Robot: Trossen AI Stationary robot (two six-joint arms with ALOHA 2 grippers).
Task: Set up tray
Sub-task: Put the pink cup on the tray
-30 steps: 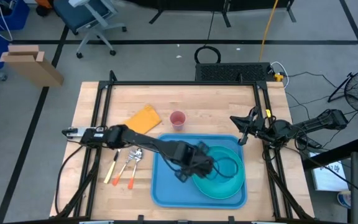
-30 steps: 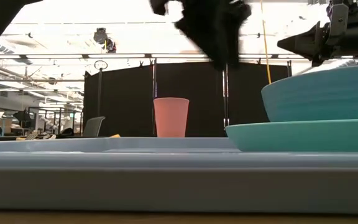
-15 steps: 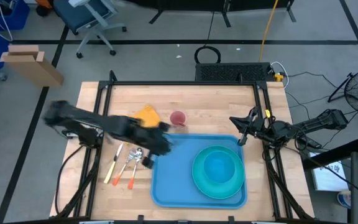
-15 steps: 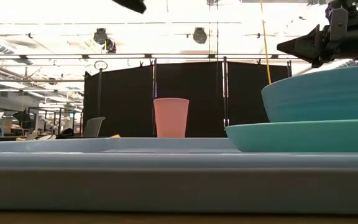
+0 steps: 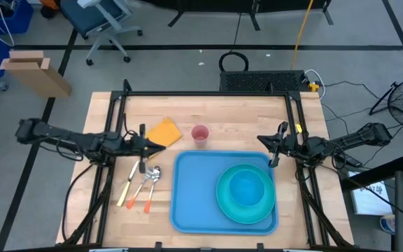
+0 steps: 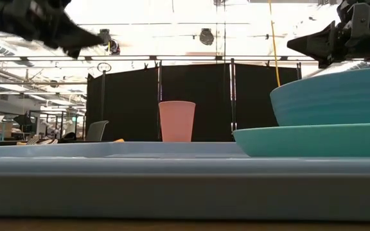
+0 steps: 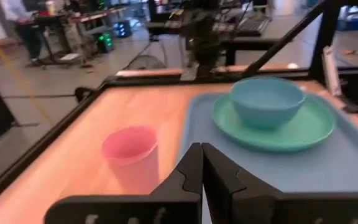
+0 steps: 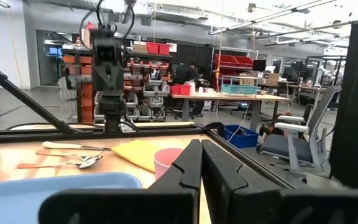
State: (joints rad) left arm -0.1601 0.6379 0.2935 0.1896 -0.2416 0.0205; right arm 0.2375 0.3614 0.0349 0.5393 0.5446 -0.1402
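The left gripper (image 5: 144,145), its two dark fingers pressed together and holding nothing, is hovering over the left part of the wooden table (image 5: 236,112), just beside the flat yellow napkin (image 5: 162,131) and above the heads of the cutlery with orange and yellow handles (image 5: 140,186). The right gripper (image 5: 274,147) is waiting at the table's right edge, its fingers likewise meeting on nothing, close to the far right corner of the large flat rectangular blue plastic tray (image 5: 191,199). That tray is lying on the near middle of the table, carrying a round turquoise plate (image 5: 264,212) with a teal bowl (image 5: 244,188) sitting on it. A small pink plastic cup (image 5: 200,134) is standing upright just beyond the tray's far rim, to the right of the napkin. The step in hand looks like fetching a further item for the tray. To do it well, the right fingers should be parting before descending, closing on the pink cup, and lifting clear of the raised rim before placing it on the tray's bare left side.
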